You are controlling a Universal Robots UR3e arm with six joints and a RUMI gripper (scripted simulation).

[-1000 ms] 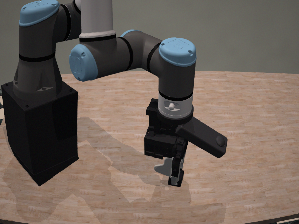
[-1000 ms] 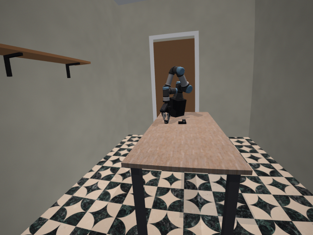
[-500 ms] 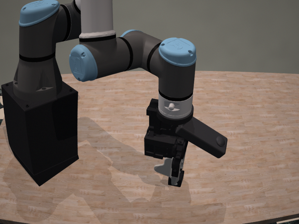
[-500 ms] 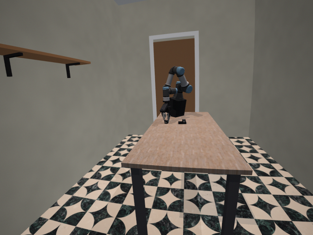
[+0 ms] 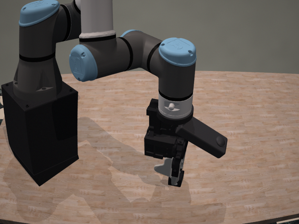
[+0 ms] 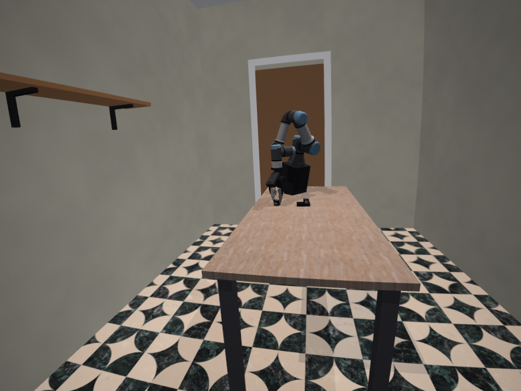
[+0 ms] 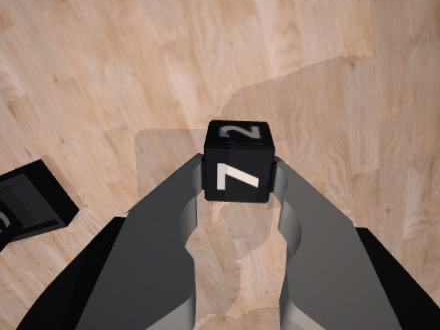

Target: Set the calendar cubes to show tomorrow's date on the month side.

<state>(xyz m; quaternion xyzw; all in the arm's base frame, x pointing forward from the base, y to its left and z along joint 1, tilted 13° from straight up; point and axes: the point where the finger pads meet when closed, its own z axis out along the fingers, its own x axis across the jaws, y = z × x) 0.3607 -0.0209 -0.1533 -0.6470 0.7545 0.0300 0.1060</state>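
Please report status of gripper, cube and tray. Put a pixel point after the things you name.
Gripper (image 5: 176,180) (image 6: 276,201) (image 7: 237,158) shut on cube (image 5: 179,179) (image 6: 276,202) (image 7: 238,160). Tray (image 6: 300,204) (image 7: 60,198) off to side, other cube (image 6: 306,201) (image 7: 7,230) in it. No obstruction seen.

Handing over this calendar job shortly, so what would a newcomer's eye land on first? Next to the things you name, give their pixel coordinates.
Probably the black cube (image 5: 177,182) (image 6: 276,202) (image 7: 239,174) showing a white 7, gripped between the gripper's (image 5: 176,178) (image 6: 276,201) (image 7: 239,174) fingers. Next, the arm's blue caps (image 5: 177,51) (image 6: 300,117) above the table, then the dark tray (image 6: 300,204) (image 7: 60,198) off to one side.
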